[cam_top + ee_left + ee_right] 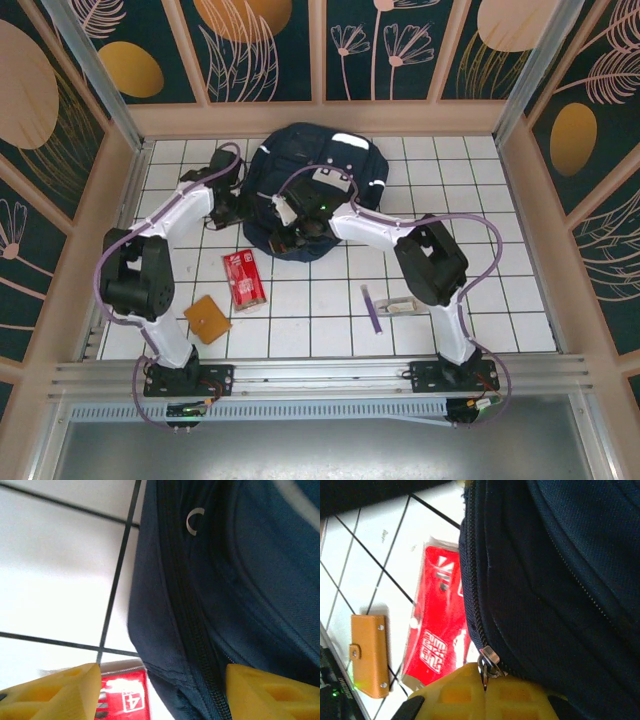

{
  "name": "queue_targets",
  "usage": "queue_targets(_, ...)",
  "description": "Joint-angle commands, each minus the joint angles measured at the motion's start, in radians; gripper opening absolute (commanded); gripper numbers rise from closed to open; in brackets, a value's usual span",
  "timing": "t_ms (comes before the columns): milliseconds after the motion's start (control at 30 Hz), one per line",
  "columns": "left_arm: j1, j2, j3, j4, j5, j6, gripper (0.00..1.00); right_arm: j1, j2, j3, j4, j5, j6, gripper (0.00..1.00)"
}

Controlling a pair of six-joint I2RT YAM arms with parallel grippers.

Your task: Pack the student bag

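Observation:
The student bag (pixel 320 165) is a navy backpack lying at the back middle of the white tiled table. My left gripper (pixel 238 207) is at the bag's left edge. Its yellow fingers (pixel 60 690) stand wide apart and open, with the bag's fabric and closed zipper line (pixel 192 630) between them, unclamped. My right gripper (pixel 296 226) sits at the bag's near edge. In the right wrist view the right gripper (pixel 485 681) is shut on the metal zipper pull (pixel 484 669) of the bag (pixel 560 580).
A red packet (pixel 244 278) lies just in front of the bag and shows as the red packet (pixel 440 625) beside the zipper. An orange wallet (pixel 207 318) lies near the left arm. A purple pen (pixel 372 308) and a small clear item (pixel 402 305) lie right of centre.

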Motion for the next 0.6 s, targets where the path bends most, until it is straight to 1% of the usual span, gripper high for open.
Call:
queue_targets(0, 0.002, -0.014, -0.057, 0.088, 0.069, -0.122, 0.65, 0.030, 0.021, 0.044, 0.084, -0.067, 0.020, 0.00)
queue_targets(167, 0.001, 0.012, -0.092, 0.160, 0.035, -0.164, 0.64, 0.062, 0.025, 0.045, 0.098, -0.067, -0.015, 0.00)
queue_targets(200, 0.002, 0.022, -0.090, 0.170, 0.029, -0.169, 0.62, 0.067, 0.023, 0.045, 0.095, -0.061, -0.022, 0.00)
queue_targets(233, 0.001, 0.037, -0.084, 0.175, 0.016, -0.158, 0.48, 0.067, 0.022, 0.045, 0.077, -0.048, -0.028, 0.00)
queue_targets(267, 0.002, 0.053, -0.069, 0.161, -0.010, -0.145, 0.29, 0.063, 0.020, 0.048, 0.044, -0.015, -0.029, 0.00)
queue_targets(333, 0.002, 0.078, -0.038, 0.122, -0.069, -0.103, 0.04, 0.053, 0.006, 0.037, -0.027, 0.048, -0.047, 0.00)
queue_targets(367, 0.001, 0.083, -0.027, 0.106, -0.098, -0.082, 0.00, 0.046, -0.010, 0.016, -0.057, 0.086, -0.056, 0.00)
queue_targets(467, 0.004, 0.081, -0.012, 0.081, -0.167, -0.017, 0.00, 0.017, -0.075, -0.070, -0.129, 0.160, -0.069, 0.00)
queue_targets(567, 0.006, 0.070, -0.006, 0.074, -0.230, 0.043, 0.00, -0.035, -0.160, -0.192, -0.174, 0.191, -0.068, 0.00)
